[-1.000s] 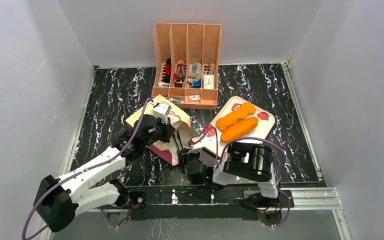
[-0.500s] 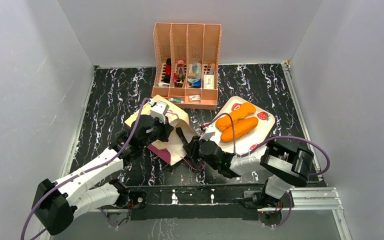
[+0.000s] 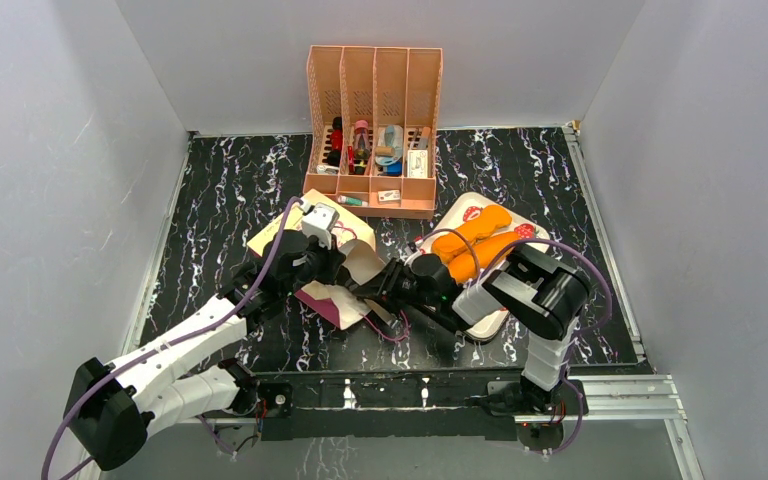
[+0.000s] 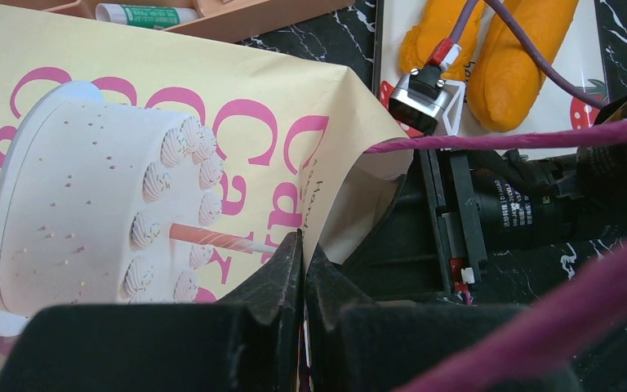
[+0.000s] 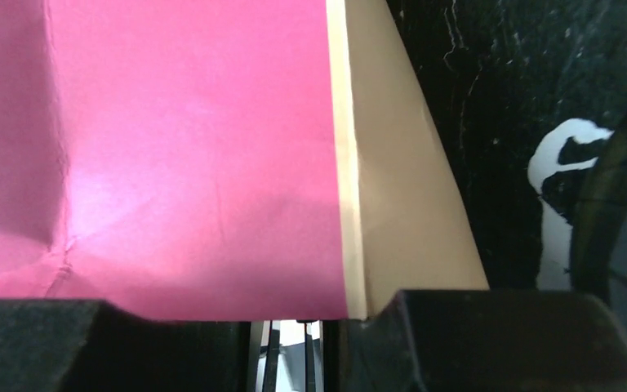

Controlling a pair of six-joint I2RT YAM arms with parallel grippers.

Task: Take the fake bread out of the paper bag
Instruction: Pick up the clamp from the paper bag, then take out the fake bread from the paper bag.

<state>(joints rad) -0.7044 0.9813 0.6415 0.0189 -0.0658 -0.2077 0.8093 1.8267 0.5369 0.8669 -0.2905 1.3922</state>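
We are looking down on a black marbled surface, with a peach file organiser standing at the upper middle of the overhead frame. Below it, just left of centre, the paper bag is lying with its upper side lifted, holding its mouth open. It is showing a cream face printed with a white cake and pink lettering in the left wrist view. A magenta panel edged by a beige strip is filling the right wrist view.

To the right of the bag, a white strawberry-print tray is carrying the fake bread. We are seeing two long, glossy orange loaves lying side by side, also showing at the upper right of the left wrist view. They are lying well apart from both hands, with the right arm crossing over the tray's lower part.

The left hand is pinching the bag's cream edge, its fingers pressed fully together on the paper. The right hand is reaching leftward and sitting close against the bag's lower right side. Its fingers are standing a narrow gap apart, and we cannot tell whether they are gripping anything. Part of the bag's pale inside is showing at its open mouth.
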